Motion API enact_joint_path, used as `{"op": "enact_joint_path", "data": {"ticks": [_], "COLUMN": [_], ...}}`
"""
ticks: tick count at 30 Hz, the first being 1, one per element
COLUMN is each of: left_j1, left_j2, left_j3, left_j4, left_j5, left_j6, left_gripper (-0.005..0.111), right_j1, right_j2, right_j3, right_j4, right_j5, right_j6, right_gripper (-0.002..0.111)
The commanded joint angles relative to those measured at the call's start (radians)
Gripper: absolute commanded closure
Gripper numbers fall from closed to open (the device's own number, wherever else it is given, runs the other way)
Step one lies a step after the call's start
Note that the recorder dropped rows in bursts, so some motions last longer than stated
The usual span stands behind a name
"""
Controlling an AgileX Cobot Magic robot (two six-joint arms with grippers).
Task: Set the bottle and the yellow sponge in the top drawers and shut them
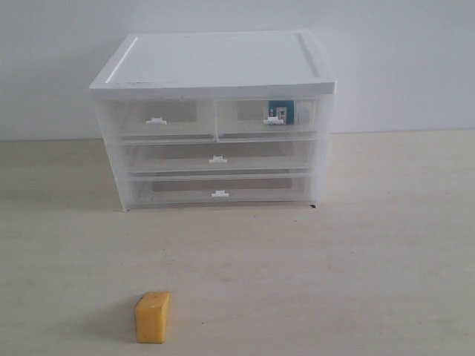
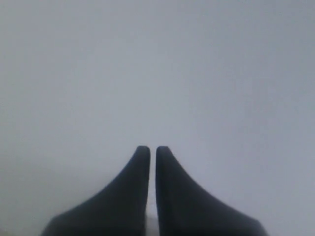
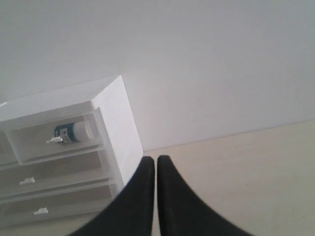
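Observation:
The yellow sponge (image 1: 152, 317) lies on the table near the front edge, left of centre, well in front of the cabinet (image 1: 215, 59). The bottle (image 1: 280, 112) lies inside the right top drawer (image 1: 267, 119), its teal label showing through the clear front; the right wrist view shows the bottle (image 3: 73, 132) there too. The left top drawer (image 1: 157, 119) looks empty, and both top drawers sit flush. My left gripper (image 2: 148, 150) is shut and faces only a blank wall. My right gripper (image 3: 156, 160) is shut, off the cabinet's right side. Neither arm appears in the exterior view.
Two full-width drawers (image 1: 217, 158) (image 1: 219, 191) sit shut below the top pair. A white wall (image 1: 401, 59) stands behind the cabinet. Pale tabletop (image 1: 334, 282) spreads in front and to both sides.

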Motion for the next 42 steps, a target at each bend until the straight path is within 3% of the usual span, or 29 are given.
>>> {"op": "enact_joint_path", "data": {"ticks": [1, 4, 9, 14, 17, 20, 21, 24, 31, 42], "left_j1": [-0.003, -0.003, -0.003, -0.003, -0.003, -0.003, -0.003, -0.029, -0.132, -0.134], "left_j2": [-0.003, 0.051, 0.218, 0.591, 0.816, 1.12, 1.277, 1.488, 1.772, 1.94], "left_j3": [-0.014, -0.046, -0.102, -0.18, -0.195, -0.206, -0.231, -0.296, -0.511, -0.7], "left_j4": [0.004, 0.037, 0.233, 0.484, 0.52, 0.535, 0.554, 0.545, 0.486, 0.484], "left_j5": [-0.128, -0.181, -0.243, -0.44, -0.596, -0.826, -0.842, -0.842, -0.842, -0.842], "left_j6": [-0.112, -0.219, -0.417, -0.7, -0.781, -0.815, -0.836, -0.888, -0.957, -1.051], "left_gripper": [0.103, 0.103, 0.103, 0.103, 0.102, 0.082, 0.065, 0.051, 0.053, 0.055], "right_j1": [-0.005, -0.005, -0.005, -0.005, -0.005, -0.005, -0.005, -0.005, -0.005, -0.005], "right_j2": [-0.005, -0.005, -0.005, -0.005, -0.005, -0.005, -0.005, -0.005, -0.005, -0.005], "right_j3": [0.006, 0.006, 0.006, 0.006, 0.006, 0.006, 0.006, 0.006, 0.006, 0.006], "right_j4": [-0.002, -0.002, -0.002, -0.002, -0.002, -0.002, -0.002, -0.002, -0.002, -0.002], "right_j5": [0.021, 0.045, 0.082, 0.086, 0.086, 0.084, 0.084, 0.084, 0.084, 0.078], "right_j6": [0.006, 0.006, 0.009, 0.011, 0.011, 0.011, 0.011, 0.011, 0.013, 0.013], "right_gripper": [0.108, 0.108, 0.108, 0.108, 0.108, 0.108, 0.108, 0.108, 0.108, 0.108]}}
